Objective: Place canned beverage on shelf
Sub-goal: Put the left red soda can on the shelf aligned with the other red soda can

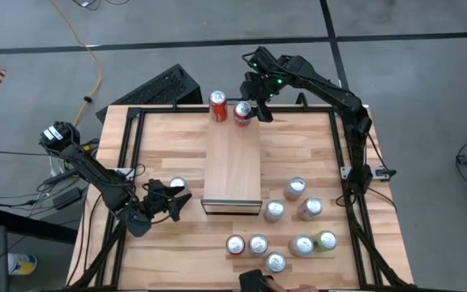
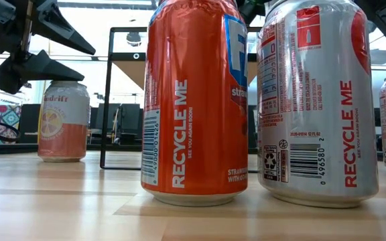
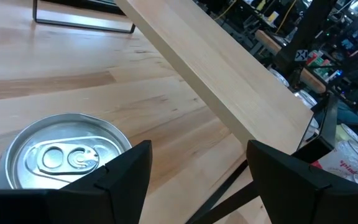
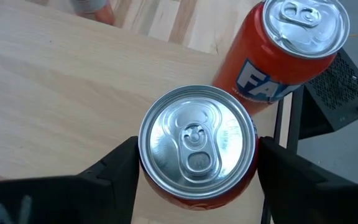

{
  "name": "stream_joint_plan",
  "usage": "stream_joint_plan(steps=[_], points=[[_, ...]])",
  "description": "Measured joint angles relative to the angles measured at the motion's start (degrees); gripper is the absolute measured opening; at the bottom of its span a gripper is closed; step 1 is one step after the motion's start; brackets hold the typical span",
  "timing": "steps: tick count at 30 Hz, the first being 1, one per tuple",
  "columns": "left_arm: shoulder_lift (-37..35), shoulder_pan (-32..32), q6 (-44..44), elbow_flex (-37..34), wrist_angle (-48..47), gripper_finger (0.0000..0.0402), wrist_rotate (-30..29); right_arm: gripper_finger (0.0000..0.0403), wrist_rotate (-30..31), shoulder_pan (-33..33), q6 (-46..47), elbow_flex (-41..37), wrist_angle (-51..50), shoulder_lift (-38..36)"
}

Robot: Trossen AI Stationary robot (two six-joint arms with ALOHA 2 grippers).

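Note:
The shelf (image 1: 232, 166) stands in the middle of the table, running from near to far. At its far end an orange can (image 1: 218, 104) stands upright, and beside it is a red can (image 4: 196, 138) with my right gripper (image 1: 246, 109) opening around it. My left gripper (image 1: 178, 203) hovers open at the table's near left. It is just above and beside a pale pink-and-white can (image 2: 62, 120) that stands on its base on the table. In the left wrist view that can's top (image 3: 67, 155) lies outside the fingers, not between them. My right gripper has the red can's two opposite sides just under its rim (image 4: 143, 163) between its two fingers (image 4: 120, 171). The fingers come from above, slanting down from the far right. The can is upright beside the orange can (image 4: 278, 56). Its own top hides its base.
Several more cans (image 1: 298, 211) stand on the table's near right, two of them close before the low camera (image 2: 193, 100). Black frame rails (image 1: 132, 154) run along the table's sides. A black box (image 1: 164, 88) lies beyond the far left corner.

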Motion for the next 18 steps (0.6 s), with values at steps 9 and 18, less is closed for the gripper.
stream_joint_plan(steps=[9,18], points=[[0.0,0.0,-0.1,0.0,0.0,0.0251,0.0,0.0316,0.2,0.0,0.1,0.0,0.9,0.1],[0.0,0.0,-0.2,0.0,0.0,0.0251,0.0,0.0318,2.3,0.2,1.4,0.0,2.1,0.0]])
